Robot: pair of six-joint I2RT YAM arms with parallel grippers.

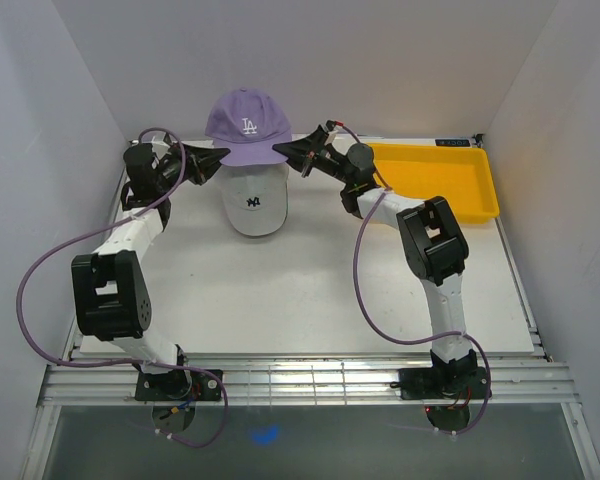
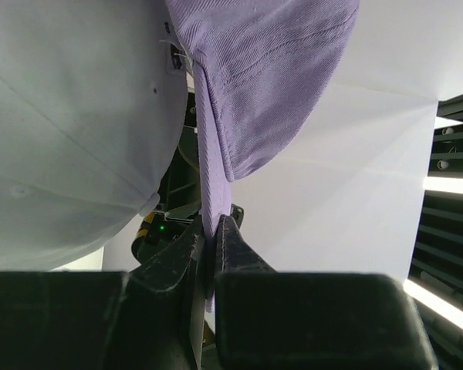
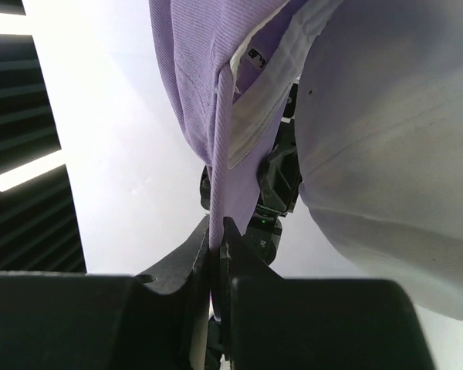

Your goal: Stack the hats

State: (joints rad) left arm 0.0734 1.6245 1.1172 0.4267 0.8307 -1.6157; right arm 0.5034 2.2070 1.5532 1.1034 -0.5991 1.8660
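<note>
A purple cap (image 1: 245, 125) with a white logo hangs in the air at the back middle, above a white cap (image 1: 253, 200) with a dark logo that lies on the table. My left gripper (image 1: 218, 153) is shut on the purple cap's left edge. My right gripper (image 1: 282, 152) is shut on its right edge. In the left wrist view the purple fabric (image 2: 239, 85) is pinched between the fingers, with the white cap (image 2: 69, 123) beside it. The right wrist view shows the purple fabric (image 3: 216, 100) pinched and the white cap (image 3: 393, 146) close by. Other caps are hidden.
A yellow tray (image 1: 450, 180) stands at the back right beside the right arm. White walls close in the table on the left, back and right. Purple cables loop from both arms over the table's sides.
</note>
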